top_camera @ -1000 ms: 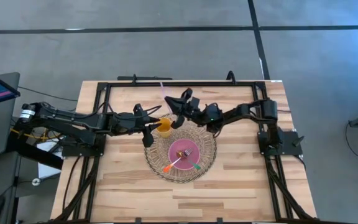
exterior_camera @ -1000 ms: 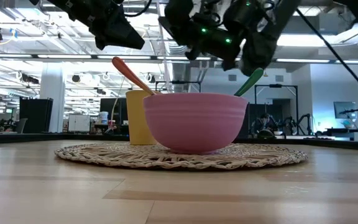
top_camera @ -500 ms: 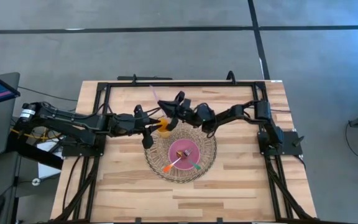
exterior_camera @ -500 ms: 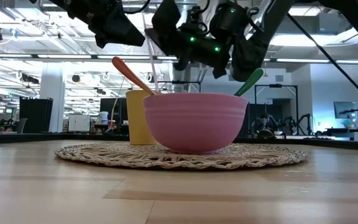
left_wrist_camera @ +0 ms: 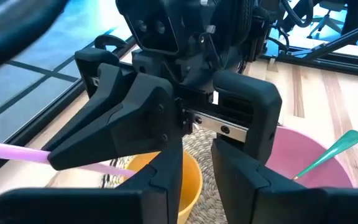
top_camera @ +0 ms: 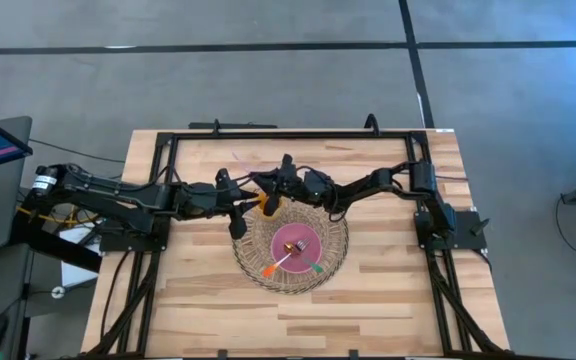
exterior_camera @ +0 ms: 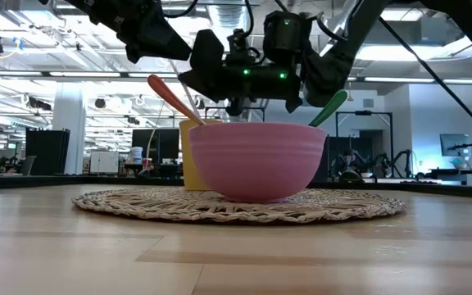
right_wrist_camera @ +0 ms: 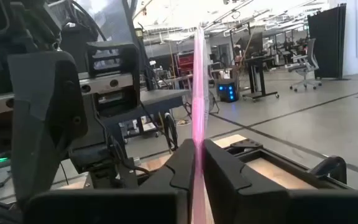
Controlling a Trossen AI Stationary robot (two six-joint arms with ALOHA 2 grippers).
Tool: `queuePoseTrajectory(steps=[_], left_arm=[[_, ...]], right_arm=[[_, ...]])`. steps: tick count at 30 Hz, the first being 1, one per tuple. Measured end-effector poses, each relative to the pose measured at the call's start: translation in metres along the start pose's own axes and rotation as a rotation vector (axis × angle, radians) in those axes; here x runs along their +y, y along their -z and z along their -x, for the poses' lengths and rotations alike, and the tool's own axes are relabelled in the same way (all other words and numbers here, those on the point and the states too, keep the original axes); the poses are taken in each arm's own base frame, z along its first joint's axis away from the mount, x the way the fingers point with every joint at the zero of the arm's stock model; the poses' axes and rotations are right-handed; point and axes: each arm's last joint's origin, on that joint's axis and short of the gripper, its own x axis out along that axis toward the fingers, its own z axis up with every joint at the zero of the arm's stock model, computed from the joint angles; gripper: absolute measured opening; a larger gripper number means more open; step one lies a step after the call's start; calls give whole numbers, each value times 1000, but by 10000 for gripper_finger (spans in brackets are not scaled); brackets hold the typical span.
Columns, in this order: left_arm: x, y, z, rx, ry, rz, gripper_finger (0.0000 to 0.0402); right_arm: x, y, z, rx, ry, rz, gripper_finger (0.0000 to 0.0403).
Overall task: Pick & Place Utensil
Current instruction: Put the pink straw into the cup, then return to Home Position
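A pink bowl (top_camera: 293, 243) stands on a round woven mat (top_camera: 333, 262), with an orange utensil (top_camera: 271, 267) and a green utensil (top_camera: 317, 267) leaning on its rim. A yellow cup (top_camera: 265, 207) stands on the mat's far left part. My right gripper (top_camera: 266, 187) hovers over the cup, shut on a thin pink utensil (right_wrist_camera: 198, 74). My left gripper (top_camera: 239, 210) is open and empty just left of the cup, which shows beyond its fingers in the left wrist view (left_wrist_camera: 182, 180). My right gripper pinches the pink utensil's shaft (right_wrist_camera: 197, 144) between its two fingers. The long free part sticks out past the fingertips, slanting up toward the table's far left (left_wrist_camera: 11, 151). The utensil's lower end reaches down into the cup's mouth.
A black metal frame (top_camera: 268, 133) runs along the table's far, left and right sides. The two grippers are close together above the cup. Bare wooden table (top_camera: 298, 320) lies toward the near edge.
My right gripper has gone toward the table's left edge and down, over the yellow cup, and has turned, so the pink utensil now tips from pointing at the far edge toward the far left. The cup shows a little farther right in the low view.
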Motion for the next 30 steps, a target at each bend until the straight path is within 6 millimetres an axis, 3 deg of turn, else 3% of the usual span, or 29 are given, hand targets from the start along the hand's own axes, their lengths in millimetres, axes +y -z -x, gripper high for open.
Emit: queuePoseTrajectory(steps=[15,24,30], left_arm=[[0,0,0,0,0,0,88],[0,0,0,1,0,0,88],[0,0,0,1,0,0,88]], right_arm=[[0,0,0,5,1,11,116],[2,-7,0,-65,-13,1,122],[7,-30,1,-63,-37,83,116]])
